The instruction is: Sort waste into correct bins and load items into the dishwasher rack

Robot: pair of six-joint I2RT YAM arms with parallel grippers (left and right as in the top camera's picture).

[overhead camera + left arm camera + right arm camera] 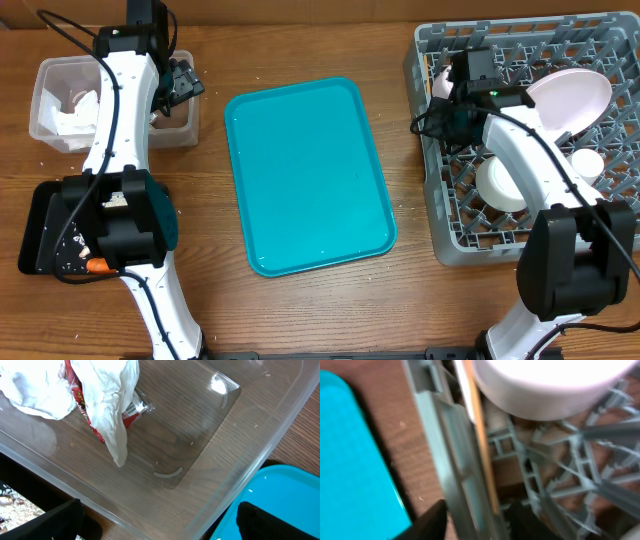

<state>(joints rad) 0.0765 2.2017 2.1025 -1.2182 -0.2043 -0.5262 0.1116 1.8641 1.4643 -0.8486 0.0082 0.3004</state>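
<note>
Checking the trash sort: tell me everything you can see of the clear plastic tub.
The clear plastic tub is a see-through rectangular bin with rounded corners, upright on the wooden table left of the teal tray. Crumpled white napkins and a red foil wrapper lie at one end; the rest is bare.

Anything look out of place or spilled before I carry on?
Nothing serious. The plate leans at a slant across the pegs of the rack rather than upright, and a few pale specks dot the table by the tub.
</note>
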